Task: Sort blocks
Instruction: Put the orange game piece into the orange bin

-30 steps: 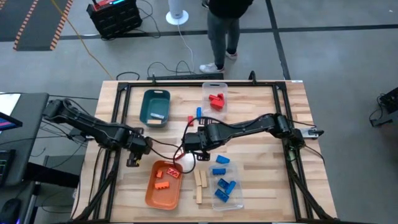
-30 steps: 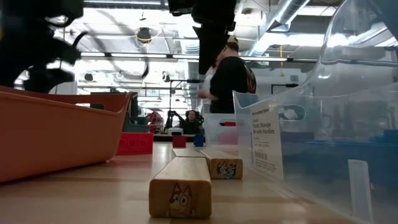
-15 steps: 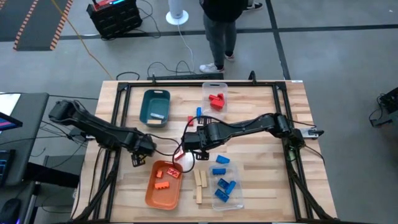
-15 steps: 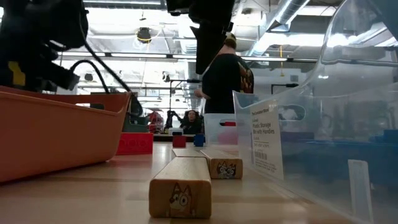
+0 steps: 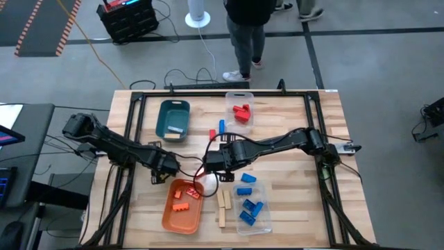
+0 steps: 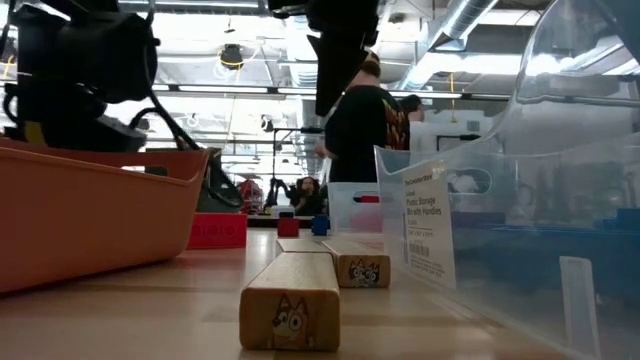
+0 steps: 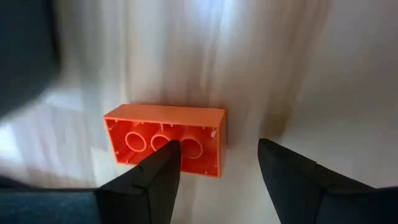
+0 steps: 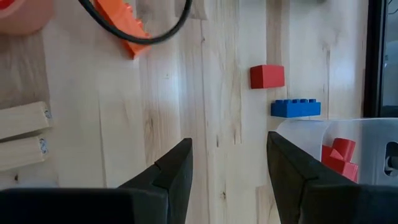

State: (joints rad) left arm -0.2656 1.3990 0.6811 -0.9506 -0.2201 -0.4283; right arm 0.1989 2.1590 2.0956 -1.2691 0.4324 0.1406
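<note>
light: bright, even overhead | blur: left wrist view streaked | low view: foreground soft

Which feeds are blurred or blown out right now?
Left wrist view: background streaked with motion blur, orange brick still readable. Low view: bright ceiling lights leave the arms as silhouettes, and the clear bin distorts what's behind. High and right wrist views look sharp.

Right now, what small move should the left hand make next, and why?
Probably shift sideways to centre on the orange plastic brick: the left hand is open, and the brick sits behind one finger, not in the gap. The right hand hovers mid-table.
</note>
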